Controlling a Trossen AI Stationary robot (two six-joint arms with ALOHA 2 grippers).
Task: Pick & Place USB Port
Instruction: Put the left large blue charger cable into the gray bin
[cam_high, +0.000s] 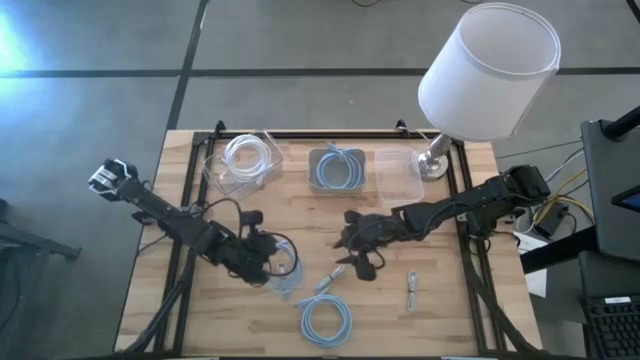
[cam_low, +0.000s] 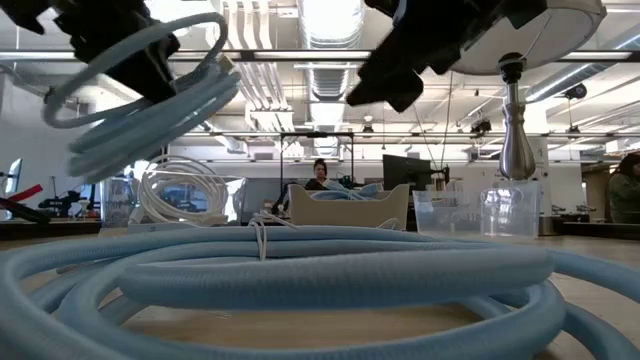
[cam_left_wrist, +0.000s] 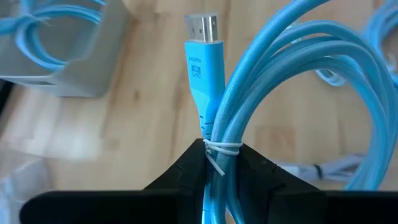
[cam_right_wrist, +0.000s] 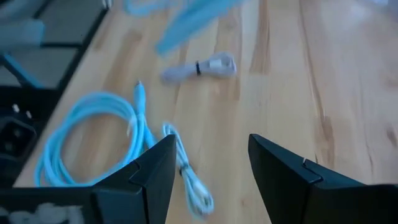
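Observation:
My left gripper (cam_high: 266, 257) (cam_left_wrist: 221, 154) is over the table's near left part, shut on a coiled light-blue cable (cam_high: 285, 262) (cam_low: 140, 95) whose blue HDMI-type plug (cam_left_wrist: 203, 46) sticks out past the fingers. My right gripper (cam_high: 352, 248) (cam_right_wrist: 211, 163) hovers open near the table's middle and touches nothing. Below it lie a thin light-blue cable (cam_right_wrist: 186, 177) (cam_high: 331, 281) and a small bundled grey cable (cam_right_wrist: 205, 67) (cam_high: 412, 291). A second blue coil (cam_high: 325, 321) (cam_right_wrist: 87, 140) lies flat near the table's near edge. My left gripper pinches the coil between its two fingers where a white tie (cam_left_wrist: 219, 149) binds the strands, so several strands are caught together. The plug points onward past the fingertips, and the loops (cam_left_wrist: 311, 81) arc away to one side. In the low view the coil hangs tilted, lifted clear of the table.
Along the far side stand a clear tray with a white cable (cam_high: 243, 160), a grey bin with a blue coil (cam_high: 338, 168) and a clear tub (cam_high: 398, 175). A white-shaded lamp (cam_high: 488, 70) stands at the far right corner. Mostly bare wood lies to the near right.

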